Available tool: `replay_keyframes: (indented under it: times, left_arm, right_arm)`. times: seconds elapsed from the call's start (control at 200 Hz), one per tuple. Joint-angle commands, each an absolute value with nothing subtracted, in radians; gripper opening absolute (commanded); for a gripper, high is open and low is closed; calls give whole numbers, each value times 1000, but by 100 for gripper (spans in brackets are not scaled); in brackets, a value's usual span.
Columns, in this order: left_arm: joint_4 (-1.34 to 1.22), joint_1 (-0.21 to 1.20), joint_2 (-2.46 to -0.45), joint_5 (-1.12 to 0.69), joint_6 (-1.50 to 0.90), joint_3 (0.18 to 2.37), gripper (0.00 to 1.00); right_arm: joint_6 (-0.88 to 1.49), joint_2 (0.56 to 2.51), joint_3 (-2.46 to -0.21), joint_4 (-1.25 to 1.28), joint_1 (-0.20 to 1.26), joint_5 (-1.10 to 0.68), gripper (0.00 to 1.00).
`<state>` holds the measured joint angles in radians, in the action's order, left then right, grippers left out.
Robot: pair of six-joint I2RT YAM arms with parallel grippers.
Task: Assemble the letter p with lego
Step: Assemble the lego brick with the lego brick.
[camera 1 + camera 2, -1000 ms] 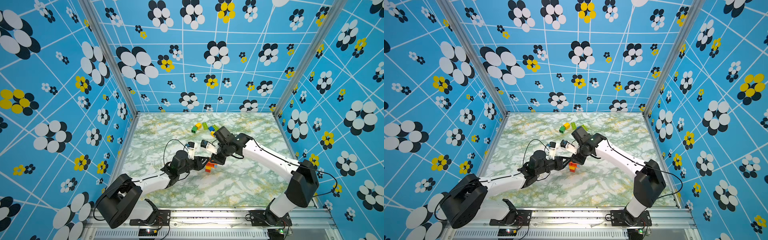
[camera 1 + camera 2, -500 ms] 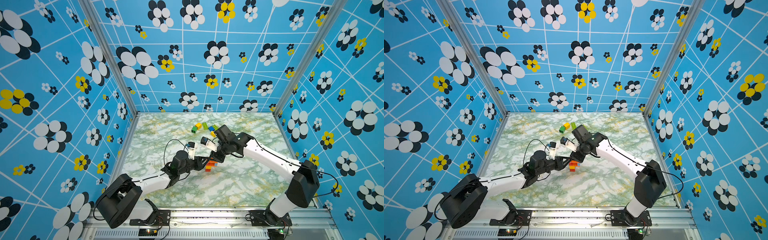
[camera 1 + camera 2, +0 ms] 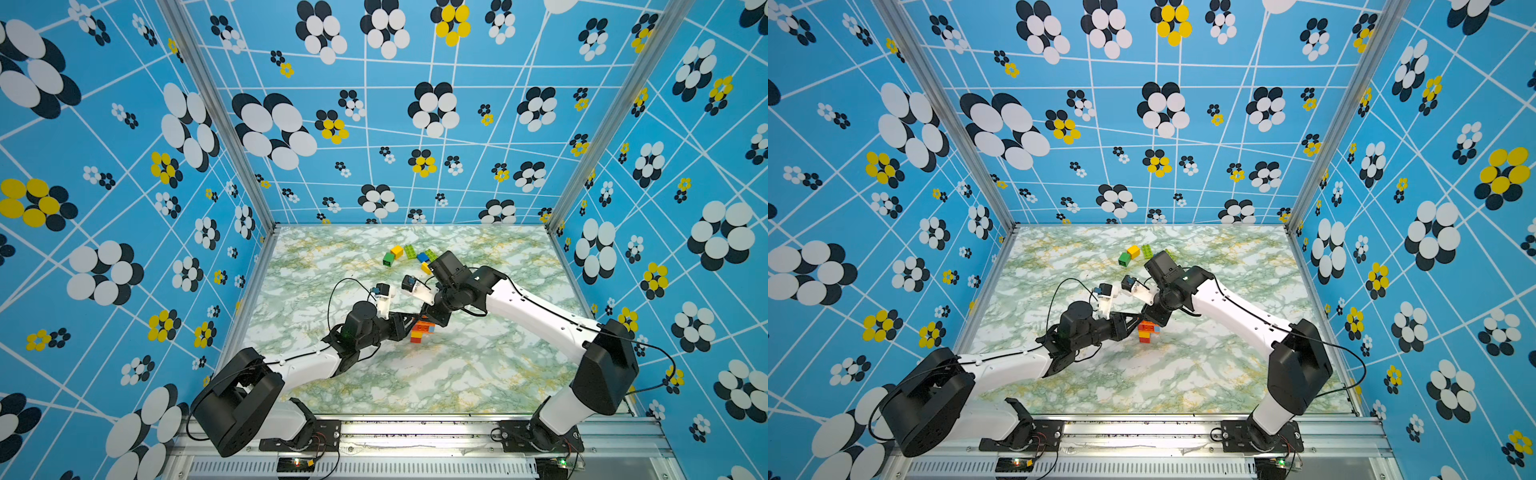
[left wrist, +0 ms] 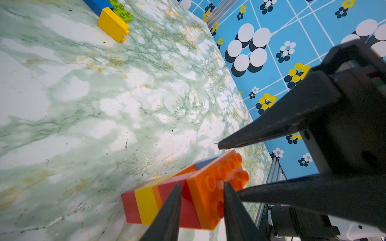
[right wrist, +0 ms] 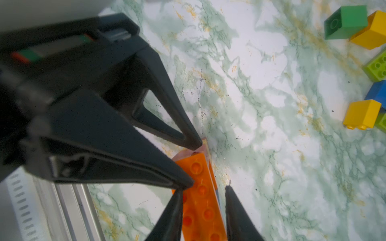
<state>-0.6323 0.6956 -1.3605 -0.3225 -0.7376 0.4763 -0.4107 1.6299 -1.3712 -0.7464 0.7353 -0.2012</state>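
The lego stack [image 3: 419, 331] [image 3: 1147, 331] stands mid-table, with red and yellow layers and a light blue piece under an oblong orange brick [image 4: 211, 200] [image 5: 203, 208]. My right gripper [image 5: 203, 188] [image 3: 432, 319] reaches in from the right. Its fingers lie along both long sides of the orange brick, not yet shut on it. My left gripper [image 4: 201, 184] [image 3: 406, 321] comes from the left with its jaws a little apart. One tip lies over the studded top and one in front of the red layer. Whether the left gripper grips the stack does not show.
Loose lego lies at the back of the marble table [image 3: 478, 374]: a green brick [image 3: 388, 259], a yellow brick [image 3: 397, 251], a lime brick [image 3: 410, 251], a blue brick [image 3: 422, 257] and another yellow brick [image 5: 362, 113]. Patterned walls close in three sides, and a metal rail [image 3: 415, 419] runs along the front.
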Motion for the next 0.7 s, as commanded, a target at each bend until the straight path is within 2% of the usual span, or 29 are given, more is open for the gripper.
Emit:
replay_keyframes:
  times: [0.0,0.49,0.695]
  left_arm:
    - [-482,708,-1399,-305,-700,468,34]
    - [-426,719,-1394,-288,-673,469,32]
    - [-421,720,-1394,-287,-668,461,32]
  right_arm:
    - [-425,1699,-1339,-777,733,-177,32]
    - [-420,1705,-1312,-768,738,-164,29]
    - [-394,1644,-1322,-734,737,-198,34]
